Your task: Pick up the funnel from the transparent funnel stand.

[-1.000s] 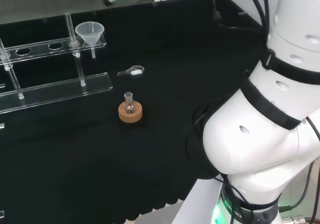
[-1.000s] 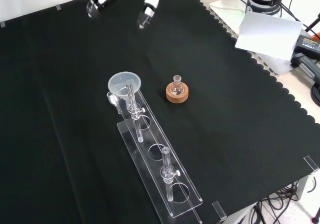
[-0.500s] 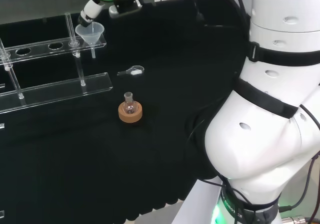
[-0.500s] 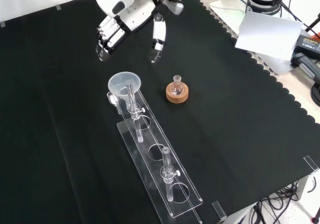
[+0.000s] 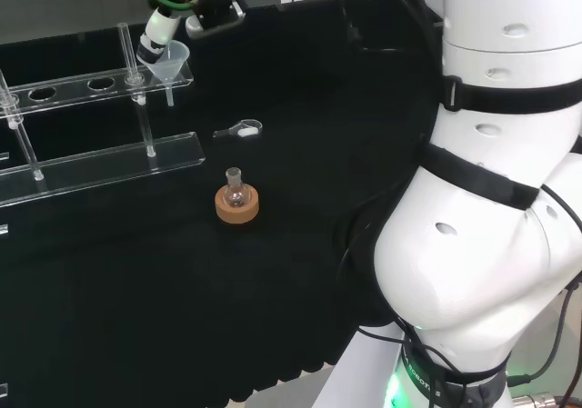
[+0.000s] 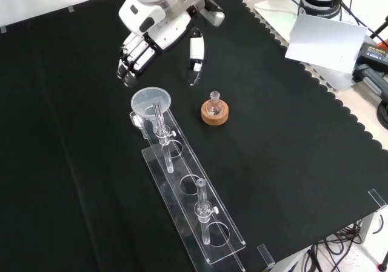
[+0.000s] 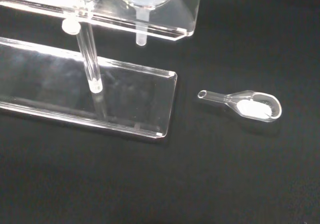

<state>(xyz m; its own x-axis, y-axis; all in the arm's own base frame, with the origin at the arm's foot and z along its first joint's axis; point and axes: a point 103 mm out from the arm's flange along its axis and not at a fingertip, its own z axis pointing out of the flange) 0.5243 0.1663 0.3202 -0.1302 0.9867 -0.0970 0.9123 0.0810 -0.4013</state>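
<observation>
The hand (image 6: 159,34) hangs just above the funnel (image 6: 150,102) with its fingers spread wide, holding nothing. The funnel sits in the clear funnel stand (image 6: 193,206).

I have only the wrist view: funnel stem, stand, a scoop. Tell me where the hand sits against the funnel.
Observer: In the front view the hand hangs just beyond the funnel, with a strip of black cloth showing between them.
Operator: Give me the fingers.
Observer: Open. The fingers are straight and point down, the thumb is apart from them, and they hold nothing.
Operator: Report what stands on the thumb's side.
Observer: A small flask on a cork ring, right of the funnel in the front view and apart from the hand.
</observation>
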